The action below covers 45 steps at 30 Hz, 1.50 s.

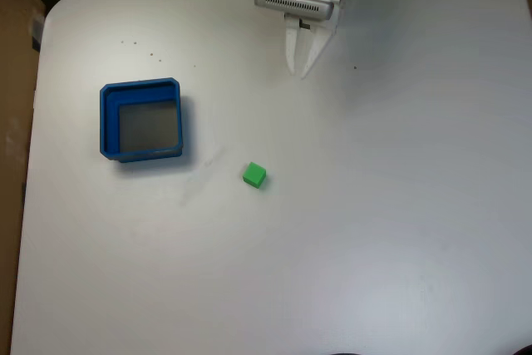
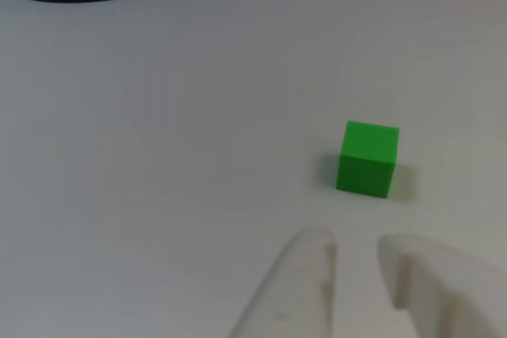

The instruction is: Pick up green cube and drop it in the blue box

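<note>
White table; I see the blue box bare-floored, green cube at its four o'clock, my gripper slightly spread at twelve.

Green cube — small, bright green, plain faces — rests flat on the white table, turned slightly askew in the fixed view. Blue box — shallow square tray, thick low walls, grey floor — sits upright, well apart to the cube's left.

A white table, perhaps brown cardboard beside it.
</note>
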Each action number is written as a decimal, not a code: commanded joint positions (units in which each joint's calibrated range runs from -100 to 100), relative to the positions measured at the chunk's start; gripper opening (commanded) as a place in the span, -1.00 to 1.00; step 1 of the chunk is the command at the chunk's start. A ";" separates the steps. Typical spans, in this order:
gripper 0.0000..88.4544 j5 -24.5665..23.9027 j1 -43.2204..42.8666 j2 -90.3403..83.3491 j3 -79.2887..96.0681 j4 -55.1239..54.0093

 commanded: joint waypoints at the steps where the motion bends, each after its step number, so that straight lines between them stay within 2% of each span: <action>1: -0.97 0.20 0.46 9.88 -8.81 -1.62; 23: -0.97 -0.10 1.04 66.97 -57.23 -1.05; 31: -0.97 -0.15 1.11 80.76 -71.59 -0.55; 45: -0.97 -0.20 4.58 103.15 -100.14 18.65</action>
